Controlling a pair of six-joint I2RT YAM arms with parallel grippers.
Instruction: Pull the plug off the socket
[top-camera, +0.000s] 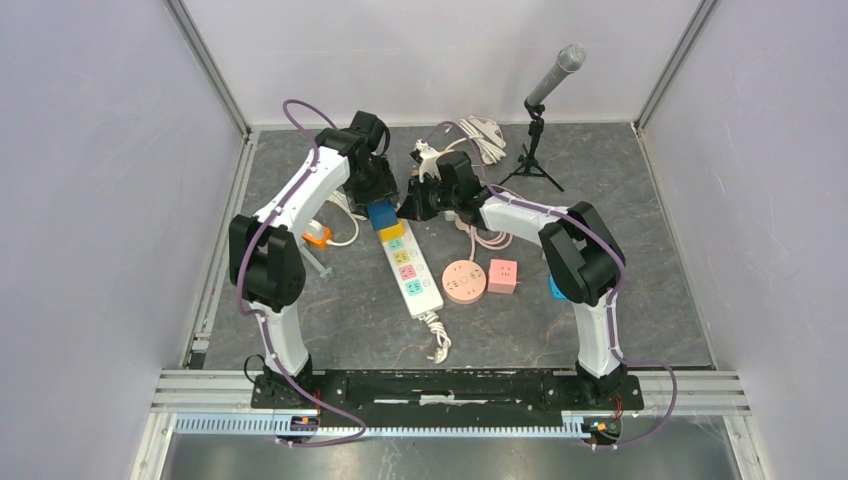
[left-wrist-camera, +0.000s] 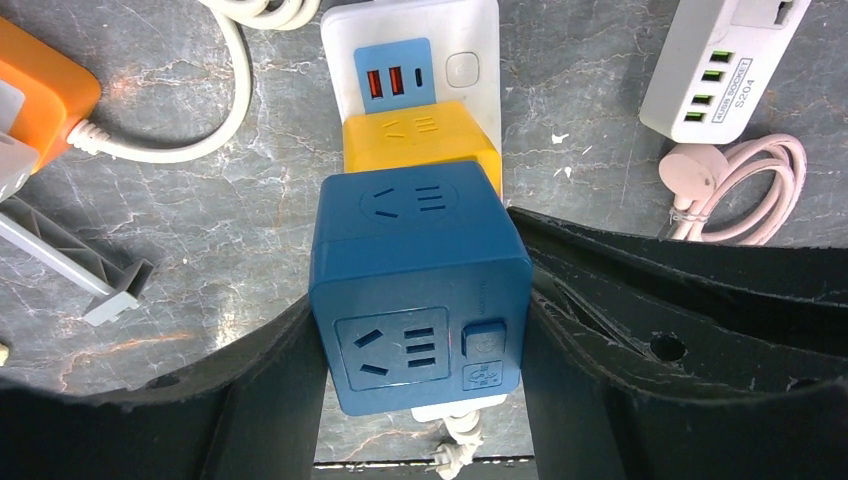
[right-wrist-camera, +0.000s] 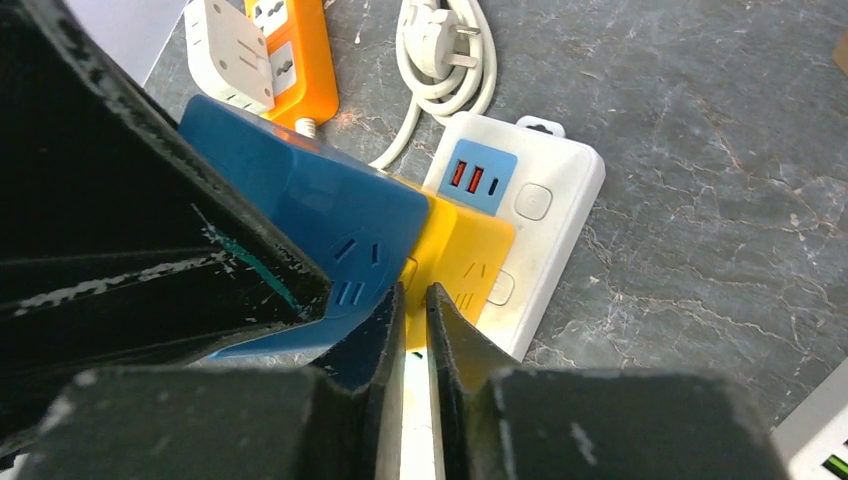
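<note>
Evidently we pinch the blue cube plug (left-wrist-camera: 420, 250) atop the white power strip (right-wrist-camera: 548, 215) with the left gripper (left-wrist-camera: 415, 310), while the right gripper (right-wrist-camera: 415, 295), fingers (right-wrist-camera: 452, 345) pressed almost together, is next to the yellow cube

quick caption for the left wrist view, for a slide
Left end effector clamps the blue cube plug from both sides, next to a yellow cube on the white power strip.
</note>
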